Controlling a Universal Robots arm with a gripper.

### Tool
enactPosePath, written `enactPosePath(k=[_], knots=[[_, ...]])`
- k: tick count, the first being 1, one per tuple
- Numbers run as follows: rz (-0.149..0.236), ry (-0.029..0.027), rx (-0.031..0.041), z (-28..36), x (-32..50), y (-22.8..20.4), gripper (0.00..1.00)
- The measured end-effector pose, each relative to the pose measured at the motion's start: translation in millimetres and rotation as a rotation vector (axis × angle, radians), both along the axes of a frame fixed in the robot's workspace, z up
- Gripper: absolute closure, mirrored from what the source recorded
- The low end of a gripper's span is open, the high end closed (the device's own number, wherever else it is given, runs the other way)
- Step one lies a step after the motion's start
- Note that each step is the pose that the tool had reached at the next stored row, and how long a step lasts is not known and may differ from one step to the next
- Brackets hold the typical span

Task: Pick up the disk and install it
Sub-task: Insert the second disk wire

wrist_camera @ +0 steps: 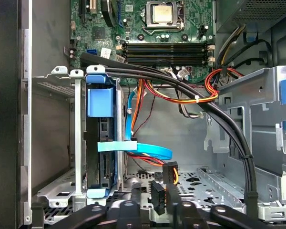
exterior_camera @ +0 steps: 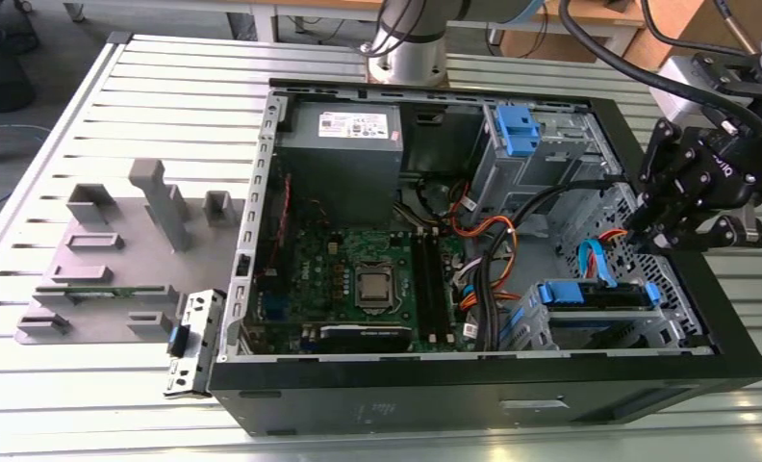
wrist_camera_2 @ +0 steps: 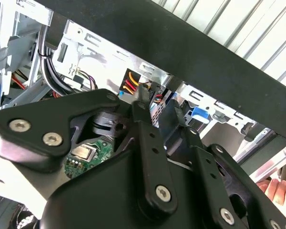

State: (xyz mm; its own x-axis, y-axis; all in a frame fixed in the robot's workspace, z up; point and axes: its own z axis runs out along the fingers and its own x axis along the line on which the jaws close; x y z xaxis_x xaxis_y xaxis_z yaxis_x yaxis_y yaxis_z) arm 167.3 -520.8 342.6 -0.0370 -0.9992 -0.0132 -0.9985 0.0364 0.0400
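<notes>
The disk sits edge-up in the metal drive cage at the case's corner on the exterior view's right, with blue plastic rails around it. In the first wrist view the disk stands upright in the cage with a blue tab at one end, and a light-blue flat cable runs beside it. My gripper hangs over the case's wall just past that cage. It is open and holds nothing. In the second wrist view the gripper has a gap between its black fingers. The gripper points at loose black connectors.
The open black computer case lies on a slatted table. Inside are a grey power-supply box, the motherboard and a thick black cable bundle. Grey fixture blocks stand at the exterior view's left. A hand shows beyond the case.
</notes>
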Motion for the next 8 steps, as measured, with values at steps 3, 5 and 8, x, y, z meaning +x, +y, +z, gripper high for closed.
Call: enactPosePath(k=[3,5,8], knots=[[0.000,0.0000,0.0000,0.0,0.0,0.0,0.71],[0.000,0.0001,-0.0001,0.0,0.0,0.0,0.83],[0.000,0.0000,0.0000,0.0,0.0,0.0,0.84]])
